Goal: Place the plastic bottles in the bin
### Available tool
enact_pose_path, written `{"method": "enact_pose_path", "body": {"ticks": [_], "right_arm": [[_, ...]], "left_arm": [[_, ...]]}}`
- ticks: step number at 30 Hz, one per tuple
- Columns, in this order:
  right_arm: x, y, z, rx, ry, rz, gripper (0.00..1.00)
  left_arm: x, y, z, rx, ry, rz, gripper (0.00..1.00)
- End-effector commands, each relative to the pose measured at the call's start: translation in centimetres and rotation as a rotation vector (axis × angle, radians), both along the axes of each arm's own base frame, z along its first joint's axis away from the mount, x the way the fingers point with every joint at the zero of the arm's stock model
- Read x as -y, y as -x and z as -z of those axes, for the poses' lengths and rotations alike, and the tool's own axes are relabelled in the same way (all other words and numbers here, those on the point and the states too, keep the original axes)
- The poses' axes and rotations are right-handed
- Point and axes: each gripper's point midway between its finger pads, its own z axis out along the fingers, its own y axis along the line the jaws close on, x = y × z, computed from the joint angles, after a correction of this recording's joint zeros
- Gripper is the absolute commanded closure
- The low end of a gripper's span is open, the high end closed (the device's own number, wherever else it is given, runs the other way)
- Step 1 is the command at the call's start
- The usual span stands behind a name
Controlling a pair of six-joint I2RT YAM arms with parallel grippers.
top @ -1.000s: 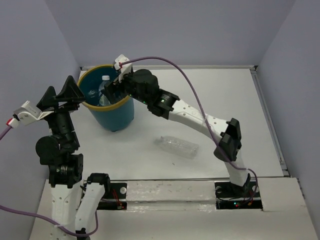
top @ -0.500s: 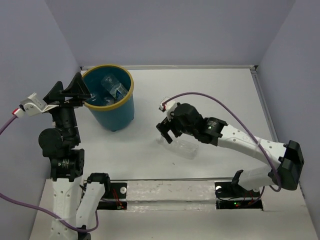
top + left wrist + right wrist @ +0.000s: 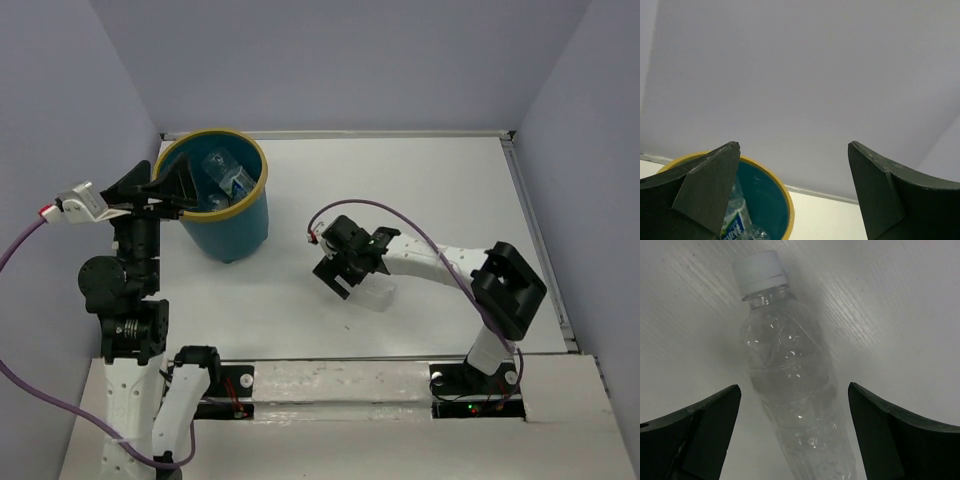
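Note:
One clear crinkly plastic bottle [image 3: 376,295] with a white cap lies on the white table. My right gripper [image 3: 338,281] is open just above it. In the right wrist view the bottle [image 3: 790,385] lies between my spread fingers, cap [image 3: 760,272] pointing away, and the right gripper [image 3: 794,390] does not touch it. The teal bin [image 3: 238,230] with a yellow rim stands at the far left and holds several bottles [image 3: 226,176], one with a blue label. My left gripper [image 3: 160,186] is open and empty at the bin's left rim. In the left wrist view the left gripper [image 3: 794,146] frames the bin's rim [image 3: 786,210] and a labelled bottle [image 3: 735,224].
Grey walls enclose the table on the left, back and right. A raised strip [image 3: 535,230] runs along the table's right edge. The right arm's purple cable [image 3: 400,212] arcs above the table.
My right arm has swung from the bin's mouth back to the bottle on the table and come down over it, jaws open. My left gripper has drifted right, toward the bin's rim.

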Motion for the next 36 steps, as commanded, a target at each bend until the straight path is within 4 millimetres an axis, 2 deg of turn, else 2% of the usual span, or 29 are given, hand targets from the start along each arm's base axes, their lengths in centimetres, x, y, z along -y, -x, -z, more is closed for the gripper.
{"method": "enact_pose_path", "body": {"ticks": [1,3,6,7,8,10,11,13,15,18,20,22,23,24,25,27,28,29,30,32,34,35,36], "right_arm": [[-2.7,-0.6,0.8,-0.035,-0.024,-0.074,0.07],[-3.3,-0.9,1.4,-0.042,-0.023,-0.087,0.15],[-4.0,-2.0,1.4,-0.016,-0.017,-0.083,0.34],[-4.1,-2.3,1.0,-0.004,-0.022,-0.082,0.36],[-4.6,-2.8,-0.5,0.025,-0.048,-0.082,0.42],[-5.1,-3.3,-2.7,0.068,-0.086,-0.078,0.48],[-5.6,-3.9,-5.6,0.119,-0.139,-0.069,0.49],[-6.3,-4.5,-9.3,0.178,-0.217,-0.059,0.49],[-7.8,-5.4,-15.3,0.276,-0.353,-0.058,0.5],[-9.2,-6.8,-26.5,0.501,-0.631,-0.029,0.5],[-10.3,-7.0,-30.9,0.579,-0.755,-0.057,0.52],[-11.6,-7.1,-36.7,0.671,-0.916,-0.087,0.52],[-13.2,-7.0,-37.2,0.648,-0.965,-0.129,0.52],[-14.0,-7.0,-39.4,0.686,-1.039,-0.149,0.52],[-15.3,-7.3,-40.2,0.686,-1.084,-0.17,0.52],[-16.7,-7.8,-41.9,0.721,-1.156,-0.2,0.52],[-17.6,-8.1,-42.0,0.725,-1.17,-0.218,0.52],[-18.3,-7.6,-44.1,0.721,-1.241,-0.244,0.52],[-20.2,-8.7,-42.8,0.71,-1.251,-0.261,0.52],[-22.0,-9.2,-42.9,0.701,-1.297,-0.291,0.52],[-24.1,-10.7,-43.0,0.712,-1.344,-0.29,0.52],[-24.1,-10.5,-45.3,0.729,-1.406,-0.294,0.52],[-25.3,-11.4,-43.0,0.688,-1.389,-0.281,0.52]], "left_arm": [[3.5,2.5,0.3,0.022,-0.07,0.187,0.01],[4.2,2.2,2.8,-0.044,-0.09,0.223,0.01],[4.9,1.9,5.8,-0.114,-0.125,0.239,0.01],[5.0,1.7,6.9,-0.142,-0.131,0.239,0.01],[5.2,1.7,8.0,-0.171,-0.146,0.244,0.01],[5.0,2.1,8.8,-0.175,-0.152,0.233,0.01],[4.8,2.7,8.6,-0.154,-0.146,0.222,0.01],[4.6,3.2,8.5,-0.124,-0.139,0.209,0.01],[4.2,4.1,7.8,-0.083,-0.129,0.194,0.01],[3.7,4.3,7.9,-0.075,-0.112,0.17,0.01],[3.0,4.1,8.5,-0.111,-0.098,0.132,0.01],[2.2,3.8,8.8,-0.132,-0.084,0.091,0.01],[1.9,3.6,9.2,-0.148,-0.079,0.073,0.01],[1.9,3.6,9.2,-0.148,-0.077,0.072,0.01],[1.9,3.6,9.2,-0.146,-0.078,0.073,0.01],[1.8,3.8,9.2,-0.142,-0.076,0.07,0.01],[1.8,3.8,9.2,-0.144,-0.076,0.07,0.01],[1.8,3.8,9.2,-0.144,-0.075,0.067,0.01],[1.8,3.7,9.3,-0.146,-0.073,0.066,0.01],[1.8,3.7,9.3,-0.147,-0.073,0.065,0.01],[1.7,3.8,9.1,-0.143,-0.072,0.061,0.01],[1.5,3.9,9.0,-0.138,-0.068,0.054,0.01],[1.5,4.0,8.9,-0.135,-0.068,0.054,0.01]]}}
